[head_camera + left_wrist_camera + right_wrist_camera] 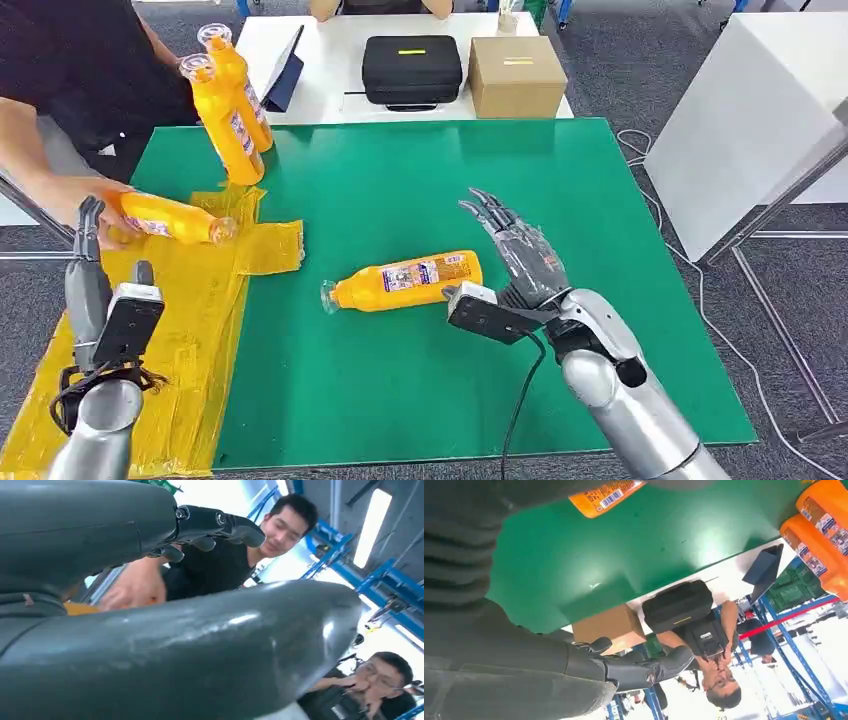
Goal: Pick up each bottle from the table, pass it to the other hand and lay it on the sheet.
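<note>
Orange plastic bottle flat on green mat; right hand beside, released; left hand released.

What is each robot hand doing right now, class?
Left hand: open, holding nothing.
Right hand: open, beside the lying bottle, not gripping it.

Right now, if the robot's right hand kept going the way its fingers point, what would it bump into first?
Probably nothing close. The right hand points up the green table, beside the lying bottle. The line looks free until the black case on the white table, though depth is unclear.
</note>
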